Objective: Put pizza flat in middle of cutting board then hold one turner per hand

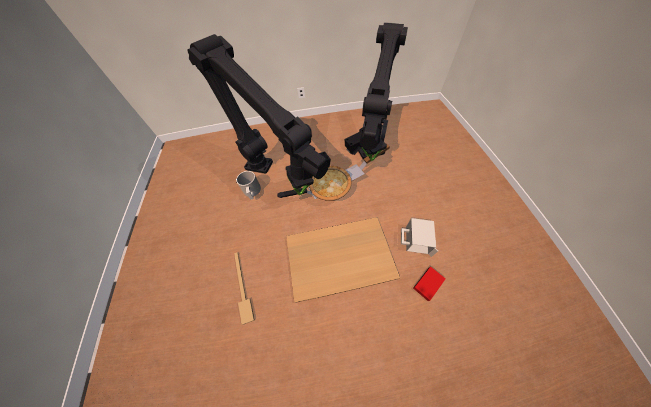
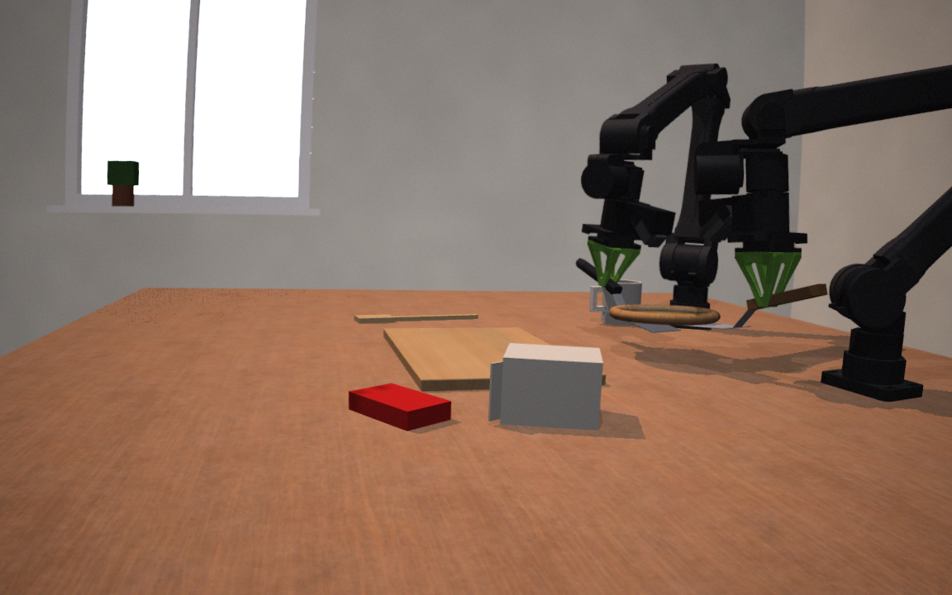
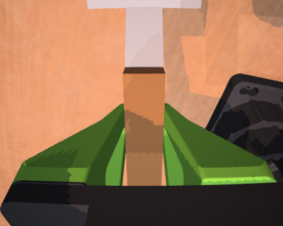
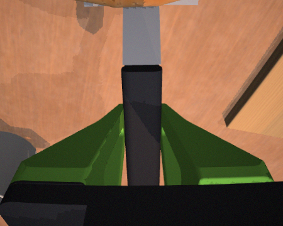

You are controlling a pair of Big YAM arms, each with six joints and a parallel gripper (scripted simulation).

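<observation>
The pizza [image 1: 331, 183] is held up off the table on the turners behind the cutting board [image 1: 340, 258], apart from it. My right gripper [image 1: 300, 190] is shut on the black-handled turner [image 4: 141, 125]. My left gripper [image 1: 368, 155] is shut on the brown-handled turner [image 3: 143, 117]. Its grey blade [image 1: 356, 173] is under the pizza's opposite edge. In the side view the pizza [image 2: 663, 314] sits between the right gripper [image 2: 611, 275] and the left gripper [image 2: 763, 296]. The board [image 2: 464, 354] lies flat with nothing on it.
A grey mug [image 1: 248, 183] stands close beside the right gripper. A wooden spatula [image 1: 243, 290] lies left of the board. A white box with a handle [image 1: 421, 235] and a red block [image 1: 429, 283] lie right of it. An arm base [image 2: 871, 369] stands near the pizza.
</observation>
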